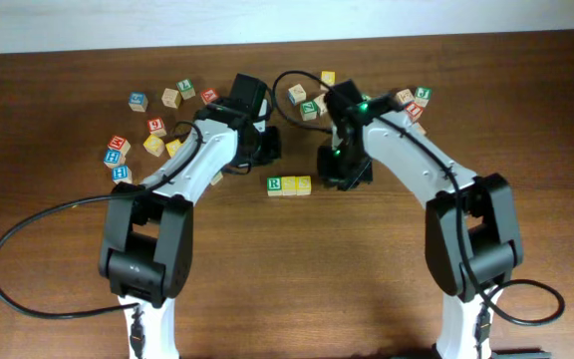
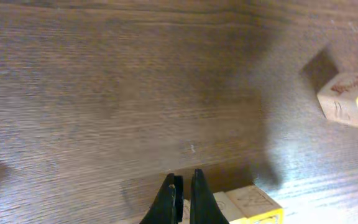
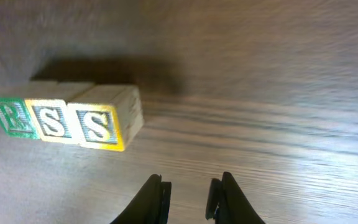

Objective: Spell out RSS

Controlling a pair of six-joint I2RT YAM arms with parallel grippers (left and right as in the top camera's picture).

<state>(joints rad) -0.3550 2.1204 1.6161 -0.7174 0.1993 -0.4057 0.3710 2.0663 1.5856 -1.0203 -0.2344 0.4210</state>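
Wooden RSS cubes read fully only from right wrist; right claw parted, left claw pinched shut.

The pale wooden cube with a green R has a green border. The first yellow-bordered wooden cube and the second yellow-bordered wooden cube show a white S on grey. The dark brown wooden table shows streaky grain.

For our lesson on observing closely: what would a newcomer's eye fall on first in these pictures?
The row of three touching letter cubes reading RSS, left of centre in the right wrist view. Just below it there, the right gripper hangs open and empty. Loose cubes lie scattered near the top of the overhead view, on both sides.
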